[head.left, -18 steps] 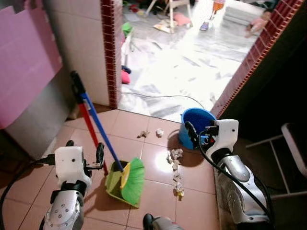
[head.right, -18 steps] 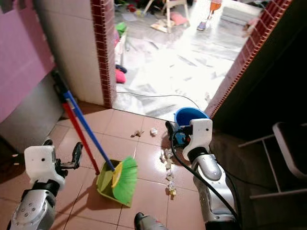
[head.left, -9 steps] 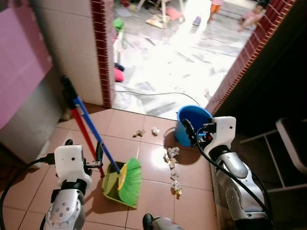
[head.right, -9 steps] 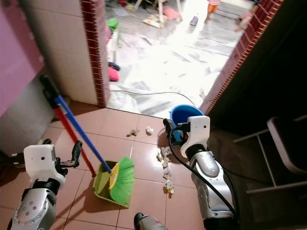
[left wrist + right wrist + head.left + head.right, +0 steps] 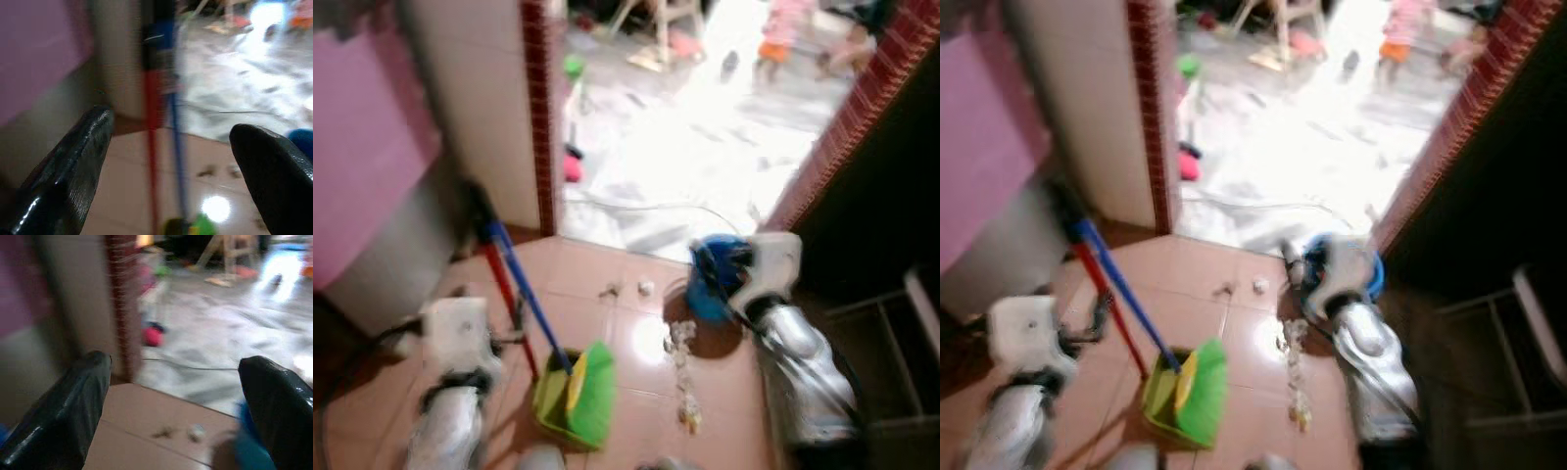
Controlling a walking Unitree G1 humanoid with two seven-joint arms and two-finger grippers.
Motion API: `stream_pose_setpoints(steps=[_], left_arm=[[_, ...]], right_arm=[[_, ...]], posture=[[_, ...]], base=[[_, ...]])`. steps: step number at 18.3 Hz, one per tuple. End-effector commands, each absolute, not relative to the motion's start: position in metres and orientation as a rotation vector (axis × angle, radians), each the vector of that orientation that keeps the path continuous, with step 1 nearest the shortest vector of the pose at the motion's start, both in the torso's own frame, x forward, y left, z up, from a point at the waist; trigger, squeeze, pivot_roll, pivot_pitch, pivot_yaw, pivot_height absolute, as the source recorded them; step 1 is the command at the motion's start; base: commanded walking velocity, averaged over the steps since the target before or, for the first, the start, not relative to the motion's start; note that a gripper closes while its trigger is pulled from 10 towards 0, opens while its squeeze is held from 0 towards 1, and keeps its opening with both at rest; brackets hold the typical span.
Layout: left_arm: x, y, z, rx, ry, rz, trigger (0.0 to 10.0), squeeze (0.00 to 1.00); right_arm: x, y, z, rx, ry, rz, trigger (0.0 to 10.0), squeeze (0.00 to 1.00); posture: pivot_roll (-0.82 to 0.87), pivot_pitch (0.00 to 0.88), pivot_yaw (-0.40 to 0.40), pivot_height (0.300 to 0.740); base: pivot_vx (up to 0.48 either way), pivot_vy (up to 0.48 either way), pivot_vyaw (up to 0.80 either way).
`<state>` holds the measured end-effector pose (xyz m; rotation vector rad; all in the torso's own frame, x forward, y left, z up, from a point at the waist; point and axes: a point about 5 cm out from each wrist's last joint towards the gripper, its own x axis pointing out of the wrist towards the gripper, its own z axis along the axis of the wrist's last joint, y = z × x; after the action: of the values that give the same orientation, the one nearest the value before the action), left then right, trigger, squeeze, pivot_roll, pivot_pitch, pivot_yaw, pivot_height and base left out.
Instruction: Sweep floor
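L gripper (image 5: 171, 161) fingers spread, facing broom (image 5: 524, 289); R gripper (image 5: 176, 406) spread too. Risk: blurred view, mis-grab topples broom, scatters litter (image 5: 683, 367).

one broom (image 5: 530, 300), one dustpan (image 5: 570, 399), one bucket (image 5: 715, 292)

Motion blur is smearing both head views. The right arm is partly hiding the blue bucket (image 5: 717, 284) at two o'clock; the paper scraps (image 5: 683, 364) are showing no detail.
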<state>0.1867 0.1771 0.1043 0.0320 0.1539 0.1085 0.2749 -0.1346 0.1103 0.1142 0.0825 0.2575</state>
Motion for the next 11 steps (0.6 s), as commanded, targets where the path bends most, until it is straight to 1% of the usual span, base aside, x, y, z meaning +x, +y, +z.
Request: stream_pose_setpoints(steps=[1,5,8,9,11], left_arm=[[0.188,0.167,0.107,0.007,0.138,0.074,10.0,0.00],[0.187,0.166,0.107,0.009,0.138,0.071,10.0,0.00],[0.184,0.169,0.107,0.053,0.139,0.104,10.0,0.00],[0.181,0.171,0.108,0.083,0.139,0.126,10.0,0.00],[0.172,0.176,0.106,0.107,0.153,0.154,10.0,0.00]], right_arm=[[0.273,-0.150,0.108,0.090,0.093,0.214,10.0,0.00],[0.273,-0.151,0.106,0.089,0.095,0.215,10.0,0.00],[0.275,-0.148,0.108,0.078,0.080,0.245,10.0,0.00],[0.275,-0.147,0.109,0.074,0.076,0.249,10.0,0.00],[0.277,-0.146,0.107,0.070,0.077,0.259,10.0,0.00]], posture=[[0.08,0.097,-0.088,0.740],[0.08,0.096,-0.089,0.740],[0.09,0.093,-0.089,0.740],[0.09,0.095,-0.087,0.740],[0.10,0.098,-0.087,0.740]], base=[[0.000,0.000,0.00],[0.000,0.000,0.00],[0.000,0.000,0.00],[0.000,0.000,0.50],[0.000,0.000,0.80]])
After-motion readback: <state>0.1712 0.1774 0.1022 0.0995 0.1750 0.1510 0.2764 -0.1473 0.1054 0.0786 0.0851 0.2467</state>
